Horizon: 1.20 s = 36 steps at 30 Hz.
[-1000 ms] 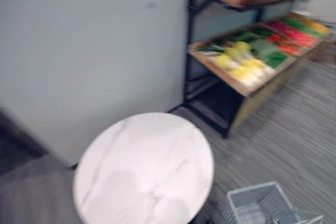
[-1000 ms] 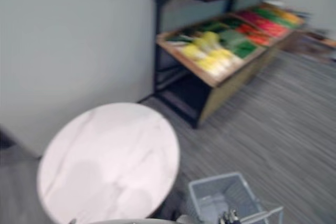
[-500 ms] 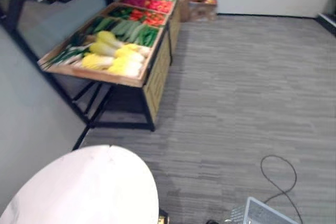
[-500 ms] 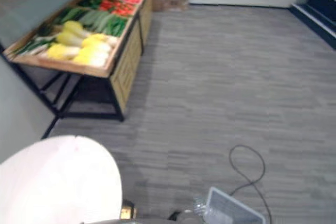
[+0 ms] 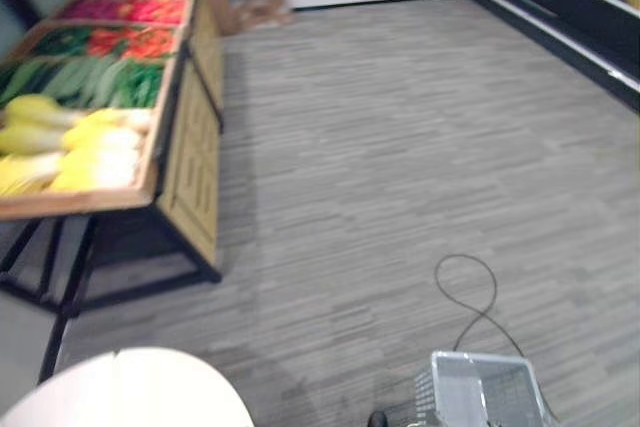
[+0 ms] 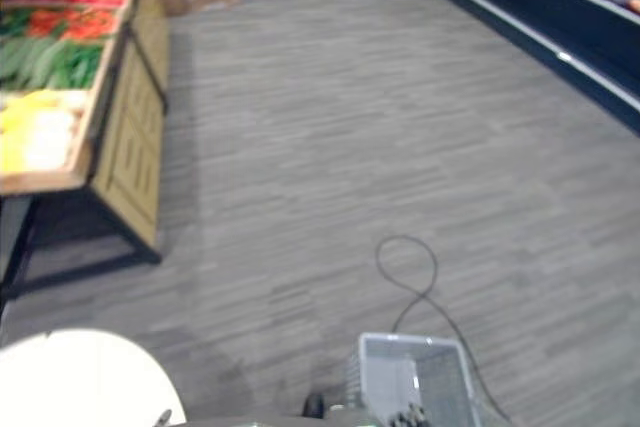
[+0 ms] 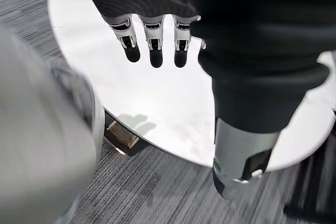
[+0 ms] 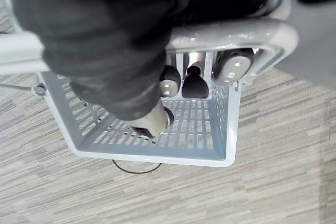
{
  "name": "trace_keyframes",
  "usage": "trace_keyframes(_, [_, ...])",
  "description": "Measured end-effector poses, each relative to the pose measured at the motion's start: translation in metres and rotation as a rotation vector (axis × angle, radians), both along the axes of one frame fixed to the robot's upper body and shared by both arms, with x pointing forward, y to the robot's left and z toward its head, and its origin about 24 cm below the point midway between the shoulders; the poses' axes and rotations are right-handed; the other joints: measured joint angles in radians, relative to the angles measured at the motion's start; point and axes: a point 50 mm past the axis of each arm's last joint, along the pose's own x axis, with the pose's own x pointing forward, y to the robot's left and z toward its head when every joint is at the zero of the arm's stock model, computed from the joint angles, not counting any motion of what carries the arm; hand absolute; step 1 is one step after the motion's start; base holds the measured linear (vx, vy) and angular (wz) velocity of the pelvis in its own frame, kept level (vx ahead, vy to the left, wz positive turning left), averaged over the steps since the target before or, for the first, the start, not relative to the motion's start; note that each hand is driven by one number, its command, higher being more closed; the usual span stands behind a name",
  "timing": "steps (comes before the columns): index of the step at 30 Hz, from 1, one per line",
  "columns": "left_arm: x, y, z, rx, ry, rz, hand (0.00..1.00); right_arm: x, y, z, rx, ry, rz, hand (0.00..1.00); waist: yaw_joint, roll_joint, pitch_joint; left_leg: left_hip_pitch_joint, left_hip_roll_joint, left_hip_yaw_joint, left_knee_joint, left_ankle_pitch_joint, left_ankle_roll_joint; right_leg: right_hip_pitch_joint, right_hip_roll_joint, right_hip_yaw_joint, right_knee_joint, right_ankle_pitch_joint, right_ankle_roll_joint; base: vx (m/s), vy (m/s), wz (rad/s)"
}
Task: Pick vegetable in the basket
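Note:
A grey plastic basket [image 5: 482, 397] hangs low at my right side, and its slotted bottom [image 8: 157, 135] holds nothing. My right hand [image 8: 195, 83] is shut on the basket's grey handle [image 8: 231, 34], fingers curled under the bar. My left hand [image 7: 152, 45] hangs open with straight fingers above a white marble round table [image 7: 157, 108]. Vegetables lie on a wooden stand [image 5: 190, 177] at the far left: yellow cabbages [image 5: 70, 147], green cucumbers [image 5: 90, 77] and red peppers [image 5: 130, 42].
The round table [image 5: 130, 392] sits at the lower left, close to me. Grey carpet [image 5: 400, 147] stretches between the stand and a dark low shelf [image 5: 560, 17] along the far right. A cardboard box [image 5: 250, 2] stands by the back wall.
The camera has swung to the right: the stand and table slid to the left of the picture and open carpet came into view. The basket stays at the lower right.

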Motion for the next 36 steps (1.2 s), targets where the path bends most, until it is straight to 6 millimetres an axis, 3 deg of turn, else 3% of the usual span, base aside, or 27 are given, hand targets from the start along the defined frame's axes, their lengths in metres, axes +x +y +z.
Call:
trace_keyframes(1, [-0.003, -0.003, -0.001, -0.007, 0.014, -0.029, 0.00, 0.003, -0.004, 0.001, -0.012, 0.007, 0.017, 1.00, -0.002, 0.012, -0.004, -0.031, -0.059, -0.111, -0.058, -0.001, -0.001, 0.004, -0.001, 0.041, 0.000, 0.001, 0.004, 0.12, 0.079, -1.35])
trace_keyframes(4, [0.001, -0.004, 0.000, -0.005, -0.001, -0.069, 0.00, -0.006, -0.006, -0.001, -0.015, 0.054, 0.026, 1.00, -0.002, 0.021, -0.003, -0.106, -0.118, -0.285, -0.198, 0.024, 0.016, 0.005, -0.006, 0.098, 0.001, -0.004, 0.021, 0.16, 0.078, -0.71])
trace_keyframes(6, [0.002, -0.005, 0.000, -0.007, -0.009, -0.071, 0.00, -0.013, -0.005, -0.001, -0.013, 0.071, 0.026, 1.00, 0.000, 0.023, -0.003, -0.126, -0.126, -0.344, -0.230, 0.046, 0.019, 0.010, -0.012, 0.107, 0.008, -0.005, 0.026, 0.16, 0.092, -0.23])
trace_keyframes(8, [0.005, -0.004, 0.000, -0.007, -0.029, -0.081, 0.00, -0.020, -0.003, -0.002, -0.022, 0.092, 0.057, 1.00, 0.008, 0.017, 0.004, -0.135, -0.147, -0.381, -0.283, 0.099, 0.028, 0.019, -0.045, 0.139, 0.056, -0.036, 0.058, 0.21, 0.167, -0.36])
trace_keyframes(9, [0.009, -0.003, 0.001, -0.007, -0.053, -0.088, 0.00, -0.018, -0.003, -0.002, -0.031, 0.089, 0.076, 1.00, 0.025, 0.015, 0.013, -0.160, -0.157, -0.373, -0.255, 0.098, 0.037, 0.021, -0.070, 0.169, 0.086, -0.074, 0.041, 0.16, 0.195, -0.31])
trace_keyframes(10, [0.013, -0.004, 0.002, -0.013, -0.076, -0.084, 0.00, -0.014, -0.005, -0.001, -0.049, 0.084, 0.104, 1.00, 0.032, 0.023, 0.024, -0.203, -0.156, -0.371, -0.206, 0.100, 0.039, 0.022, -0.085, 0.181, 0.116, -0.108, 0.016, 0.18, 0.239, -0.23])
trace_keyframes(12, [0.018, -0.007, 0.003, -0.025, -0.110, -0.067, 0.00, -0.012, -0.014, 0.000, -0.083, 0.091, 0.173, 1.00, 0.045, 0.043, 0.045, -0.295, -0.133, -0.352, -0.122, 0.126, 0.021, 0.021, -0.110, 0.189, 0.182, -0.168, 0.040, 0.13, 0.205, -0.19])
trace_keyframes(14, [0.004, -0.009, 0.002, -0.029, -0.081, -0.070, 0.00, -0.009, -0.025, 0.003, -0.125, 0.102, 0.228, 1.00, 0.055, 0.081, 0.051, -0.322, -0.024, -0.248, -0.092, 0.196, -0.001, 0.026, -0.107, 0.211, 0.304, -0.268, 0.096, 0.14, 0.227, -0.42])
trace_keyframes(15, [-0.003, -0.009, 0.001, -0.031, -0.064, -0.056, 0.00, -0.008, -0.024, 0.002, -0.129, 0.111, 0.242, 1.00, 0.054, 0.077, 0.050, -0.318, -0.015, -0.222, -0.055, 0.191, 0.042, 0.036, -0.113, 0.217, 0.327, -0.290, 0.105, 0.22, 0.269, -0.43])
trace_keyframes(16, [-0.015, -0.006, 0.001, -0.025, -0.041, -0.039, 0.00, -0.008, -0.022, 0.001, -0.127, 0.125, 0.255, 1.00, 0.060, 0.062, 0.033, -0.324, -0.025, -0.199, -0.007, 0.131, 0.073, 0.040, -0.136, 0.218, 0.335, -0.313, 0.103, 0.28, 0.296, -0.42])
trace_keyframes(17, [-0.020, -0.006, 0.001, -0.024, -0.032, -0.018, 0.00, -0.005, -0.020, 0.001, -0.132, 0.122, 0.287, 1.00, 0.075, 0.050, 0.021, -0.331, -0.028, -0.176, 0.036, 0.074, 0.096, 0.035, -0.162, 0.202, 0.356, -0.323, 0.102, 0.35, 0.368, -0.45])
trace_keyframes(19, [-0.023, -0.003, 0.001, -0.019, -0.023, -0.002, 0.00, -0.001, -0.021, 0.001, -0.146, 0.125, 0.320, 1.00, 0.096, 0.036, 0.017, -0.342, -0.030, -0.147, 0.066, 0.027, 0.130, -0.007, -0.188, 0.151, 0.493, -0.335, 0.125, 0.34, 0.298, -0.37])
trace_keyframes(20, [-0.027, -0.002, 0.000, -0.018, -0.014, 0.013, 0.00, -0.003, -0.021, 0.001, -0.152, 0.142, 0.359, 1.00, 0.104, 0.027, 0.005, -0.330, -0.048, -0.140, 0.067, -0.005, 0.142, -0.037, -0.200, 0.093, 0.656, -0.325, 0.143, 0.36, 0.214, -0.21])
trace_keyframes(21, [-0.029, -0.001, 0.000, -0.017, -0.009, 0.017, 0.00, -0.004, -0.021, 0.001, -0.154, 0.150, 0.380, 1.00, 0.104, 0.020, -0.003, -0.319, -0.057, -0.138, 0.062, -0.014, 0.147, -0.039, -0.205, 0.071, 0.722, -0.316, 0.159, 0.45, 0.253, -0.14])
trace_keyframes(23, [-0.036, 0.003, 0.000, -0.009, 0.020, 0.013, 0.00, -0.006, -0.019, 0.000, -0.141, 0.167, 0.422, 1.00, 0.108, 0.003, -0.049, -0.282, -0.105, -0.125, 0.009, -0.020, 0.143, -0.058, -0.227, 0.014, 0.922, -0.265, 0.227, 0.35, 0.217, -0.14])
trace_keyframes(24, [-0.039, 0.005, 0.000, -0.006, 0.038, -0.007, 0.00, -0.004, -0.021, 0.001, -0.135, 0.169, 0.428, 1.00, 0.108, -0.003, -0.065, -0.243, -0.150, -0.125, -0.051, 0.000, 0.172, -0.072, -0.251, -0.021, 1.071, -0.209, 0.239, 0.34, 0.278, 0.00])
trace_keyframes(26, [-0.036, 0.004, 0.000, -0.005, 0.050, -0.067, 0.00, -0.003, -0.031, 0.003, -0.140, 0.172, 0.399, 1.00, 0.103, 0.012, -0.069, -0.189, -0.209, -0.148, -0.142, 0.029, 0.210, -0.102, -0.307, -0.111, 1.266, -0.201, 0.209, 0.28, 0.283, 0.33])
trace_keyframes(27, [-0.031, 0.001, -0.001, -0.010, 0.061, -0.131, 0.00, -0.009, -0.041, 0.005, -0.150, 0.180, 0.373, 1.00, 0.100, 0.038, -0.067, -0.146, -0.239, -0.186, -0.206, 0.051, 0.226, -0.119, -0.329, -0.169, 1.308, -0.227, 0.167, 0.23, 0.254, 0.84])
trace_keyframes(28, [-0.025, -0.003, -0.002, -0.011, 0.071, -0.224, 0.00, -0.016, -0.052, 0.008, -0.172, 0.182, 0.357, 1.00, 0.094, 0.069, -0.068, -0.099, -0.256, -0.240, -0.263, 0.075, 0.229, -0.160, -0.330, -0.197, 1.316, -0.250, 0.132, 0.23, 0.231, 1.00])
trace_keyframes(30, [-0.018, -0.008, -0.002, -0.013, 0.112, -0.370, 0.00, -0.020, -0.063, 0.011, -0.194, 0.177, 0.346, 1.00, 0.067, 0.103, -0.060, -0.053, -0.260, -0.332, -0.297, 0.092, 0.226, -0.246, -0.308, -0.199, 1.285, -0.264, 0.118, 0.25, 0.152, 1.45])
trace_keyframes(31, [-0.014, -0.009, -0.002, -0.020, 0.123, -0.432, 0.00, -0.023, -0.059, 0.010, -0.168, 0.198, 0.340, 1.00, 0.050, 0.114, -0.047, -0.025, -0.263, -0.406, -0.297, 0.103, 0.188, -0.296, -0.282, -0.179, 1.227, -0.264, 0.122, 0.30, 0.092, 1.68])
trace_keyframes(33, [-0.008, -0.005, -0.002, -0.022, 0.125, -0.489, 0.00, -0.036, -0.046, 0.005, -0.130, 0.246, 0.332, 1.00, 0.048, 0.096, -0.034, -0.002, -0.272, -0.500, -0.267, 0.109, 0.122, -0.350, -0.244, -0.119, 1.086, -0.260, 0.129, 0.24, 0.003, 1.65])
trace_keyframes(34, [-0.006, -0.002, -0.001, -0.016, 0.128, -0.524, 0.00, -0.042, -0.041, 0.004, -0.098, 0.256, 0.331, 1.00, 0.048, 0.080, -0.023, 0.043, -0.285, -0.575, -0.309, 0.092, 0.112, -0.400, -0.228, -0.097, 0.937, -0.247, 0.150, 0.20, -0.037, 1.63])
trace_keyframes(35, [-0.003, -0.002, -0.001, -0.013, 0.120, -0.526, 0.00, -0.045, -0.038, 0.003, -0.089, 0.263, 0.328, 1.00, 0.048, 0.076, -0.020, 0.073, -0.286, -0.585, -0.353, 0.066, 0.138, -0.424, -0.226, -0.107, 0.879, -0.238, 0.164, 0.23, -0.050, 1.33])
trace_keyframes(36, [-0.004, 0.005, 0.000, -0.005, 0.123, -0.514, 0.00, -0.044, -0.028, 0.000, -0.060, 0.272, 0.325, 1.00, 0.062, 0.045, -0.003, 0.115, -0.304, -0.590, -0.386, 0.068, 0.164, -0.446, -0.224, -0.118, 0.720, -0.203, 0.178, 0.16, -0.024, 0.55])
